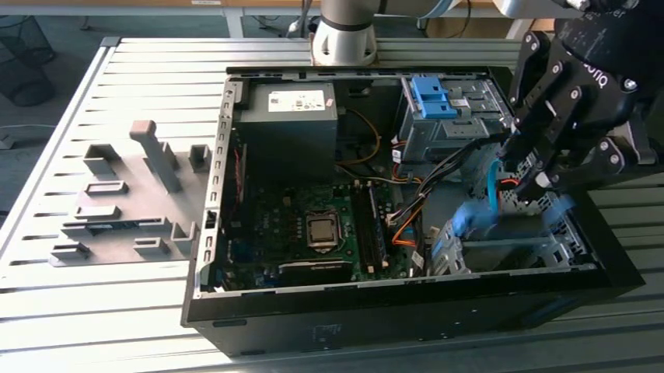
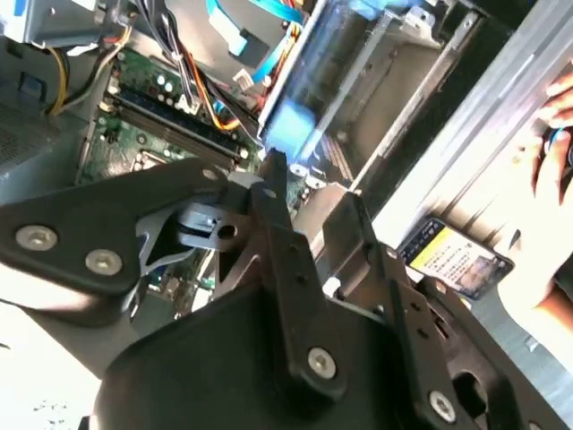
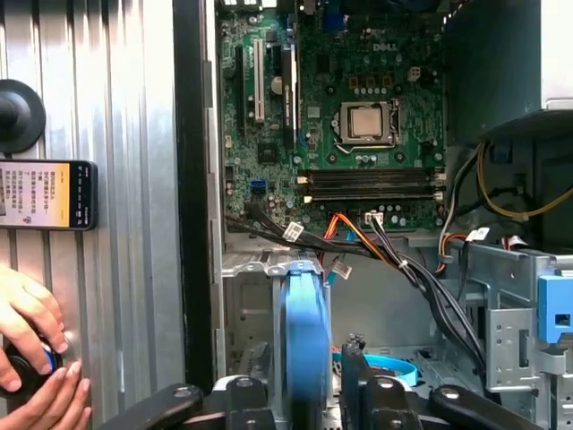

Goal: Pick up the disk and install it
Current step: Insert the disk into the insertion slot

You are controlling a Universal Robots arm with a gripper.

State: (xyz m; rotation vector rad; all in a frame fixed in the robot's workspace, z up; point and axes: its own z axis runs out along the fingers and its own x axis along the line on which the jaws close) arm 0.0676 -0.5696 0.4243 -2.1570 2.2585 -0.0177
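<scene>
a: over the open computer case (image 1: 311, 326), toward the exterior view's right, what is the hand doing?

b: the hand (image 1: 524, 190) has let go of the disk (image 1: 496, 221). its black fingers (image 3: 249, 401) stand apart, and the disk stands on edge with the blue frame showing.

a: so the disk is off the bench (image 1: 93, 311)?

b: yes, it is up in the air inside the case walls, just above the metal drive bay (image 1: 449, 250) in the corner nearest the exterior camera.

a: which way does it lie from the hand?

b: straight out past the fingertips. in the first wrist view the disk is a narrow blue strip running away from the wrist toward the bay, so i judge its long axis follows the line of the fingers.

a: and the bay lines up with it?

b: near enough, by my reading. the strip sits beside the bay's upright metal wall and looks parallel to it. whether the leading edge touches the bay, i cannot tell.

a: anything close by that matters?

b: a bundle of cables (image 3: 394, 260) crosses between the bay and the green board (image 3: 313, 134), near the disk but apart from it. the blue latch piece (image 1: 431, 97) sits on the other cage, well apart, farther back in the case.

a: how far along is the job?

b: the pickup looks done; the disk is not yet seated.
</scene>
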